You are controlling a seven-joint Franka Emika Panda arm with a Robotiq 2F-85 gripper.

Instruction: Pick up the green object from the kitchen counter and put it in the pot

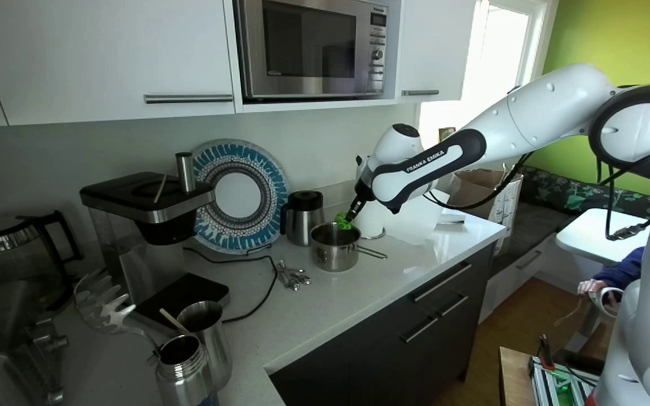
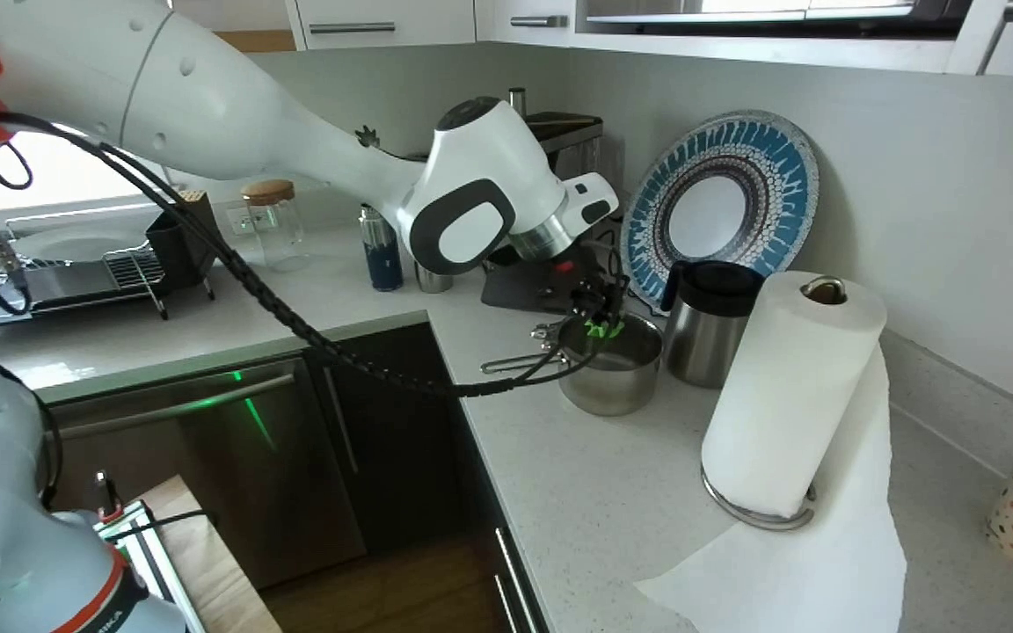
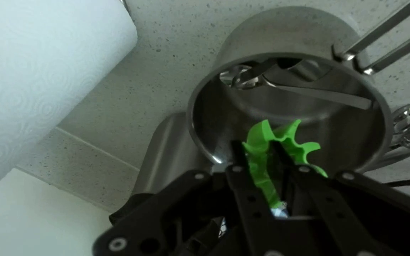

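The green object is a bright green, wavy ring with pointed lobes. It also shows in both exterior views. My gripper is opening around one side of it, with the fingers pointing down; the gripper also shows in both exterior views. The green object is at the mouth of the steel pot, by its rim; how deep it sits is hard to tell. The pot stands upright on the kitchen counter. Spoon-like shapes, possibly reflections, show inside the pot.
A steel milk jug stands close beside the pot. A paper towel roll stands nearby. Metal spoons lie by the pot. The pot's wire handle sticks out toward the counter's front edge. A ringed plate leans on the wall.
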